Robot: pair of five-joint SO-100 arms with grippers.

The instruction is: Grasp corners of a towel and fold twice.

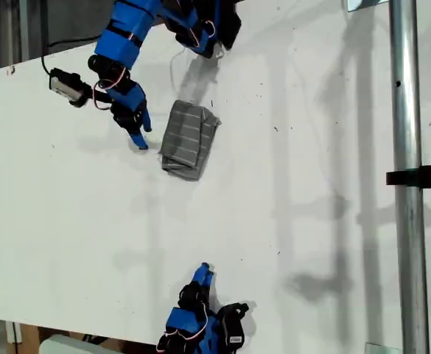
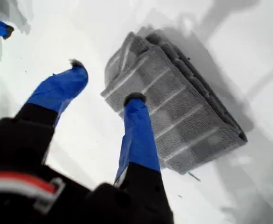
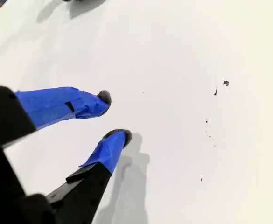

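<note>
Only my first gripper point(image 2: 103, 84) sees the folded towel point(image 2: 173, 107), jaws parted; my second gripper point(image 3: 114, 116) seemingly ajar.

Both arms are built of bright blue printed segments joined by black servo blocks. In the exterior view, thin red and white cables loop along the joints of each arm, and a small black and grey camera module point(image 1: 68, 86) sticks out from the arm whose gripper is my first gripper point(image 1: 138, 133).

My first gripper point(image 2: 103, 86) has two tapering blue fingers point(image 2: 138, 135) set in black mounts, each ending in a dark, slightly fuzzy pad; a red and white cable crosses the black body below them.

My second gripper point(image 3: 113, 116) shows the same blue fingers point(image 3: 61, 106) with dark grey padded tips on angular black brackets.
</note>
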